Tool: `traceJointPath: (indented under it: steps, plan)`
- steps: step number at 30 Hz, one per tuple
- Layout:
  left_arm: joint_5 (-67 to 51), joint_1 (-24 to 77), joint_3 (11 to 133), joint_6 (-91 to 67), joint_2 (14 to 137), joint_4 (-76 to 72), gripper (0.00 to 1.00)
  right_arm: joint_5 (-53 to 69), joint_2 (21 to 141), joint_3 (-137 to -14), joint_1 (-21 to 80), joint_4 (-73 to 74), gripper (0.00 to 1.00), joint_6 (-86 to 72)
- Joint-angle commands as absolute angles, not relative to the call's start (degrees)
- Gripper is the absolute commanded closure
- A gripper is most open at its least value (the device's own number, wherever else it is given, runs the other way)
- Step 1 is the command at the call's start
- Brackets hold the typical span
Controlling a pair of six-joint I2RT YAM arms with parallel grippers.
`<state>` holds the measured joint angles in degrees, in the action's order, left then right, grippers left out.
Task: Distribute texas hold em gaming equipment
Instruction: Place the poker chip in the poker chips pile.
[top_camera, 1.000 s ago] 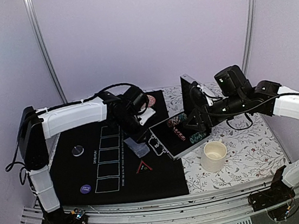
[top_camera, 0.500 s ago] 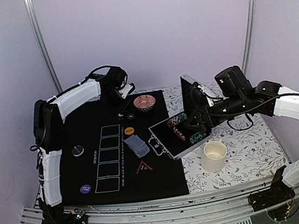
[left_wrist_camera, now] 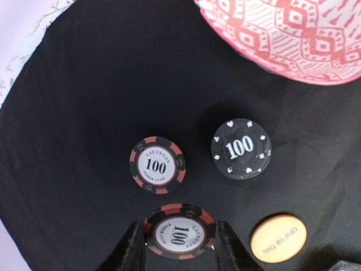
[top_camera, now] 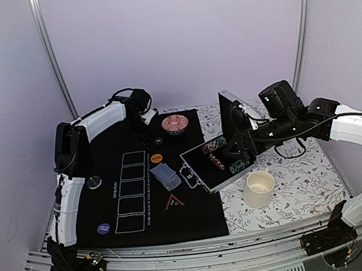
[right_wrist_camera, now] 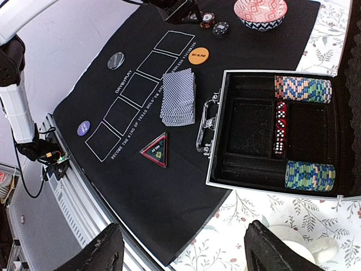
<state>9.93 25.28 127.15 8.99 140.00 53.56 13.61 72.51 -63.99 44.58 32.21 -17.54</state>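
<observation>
Near the red bowl (left_wrist_camera: 293, 39), my left hand (left_wrist_camera: 179, 230) pinches a poker chip (left_wrist_camera: 180, 236) by its rim; probably light, stiff, slick.

Left arm (top_camera: 96, 116) reaching far, left hand (left_wrist_camera: 179, 227) pinching red chip (left_wrist_camera: 180, 234); right arm (top_camera: 351, 124) raised, right hand (right_wrist_camera: 183, 228) wide open.

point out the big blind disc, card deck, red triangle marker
big blind disc (right_wrist_camera: 198, 55), right wrist view, orange face
card deck (right_wrist_camera: 178, 97), right wrist view, top card
red triangle marker (right_wrist_camera: 156, 150), right wrist view, centre
</observation>
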Motion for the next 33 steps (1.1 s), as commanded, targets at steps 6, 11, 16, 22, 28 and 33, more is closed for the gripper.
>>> traceJointPath:
  steps: [6,11,16,22,28,33]
  plan:
    - [11.6,24.2,131.3,9.3,143.4,49.1,0.68,12.8,72.9,-65.0,44.7,32.8,0.25,-17.2]
    - [12.5,24.1,131.7,10.2,144.8,48.8,0.67,12.6,72.6,-65.0,44.7,33.0,0.25,-17.3]
    - [12.7,23.8,131.8,10.1,145.9,48.2,0.68,12.6,72.5,-64.9,44.8,33.0,0.25,-17.4]
    - [12.1,23.8,131.7,9.9,146.9,47.2,0.68,12.7,72.4,-65.0,44.7,33.1,0.25,-17.4]
    - [12.1,23.8,131.7,9.9,146.6,46.4,0.68,12.7,72.3,-65.0,44.7,33.3,0.25,-17.6]
    - [12.2,23.6,131.5,9.4,145.2,44.9,0.68,12.5,72.5,-65.3,44.7,33.4,0.25,-17.6]
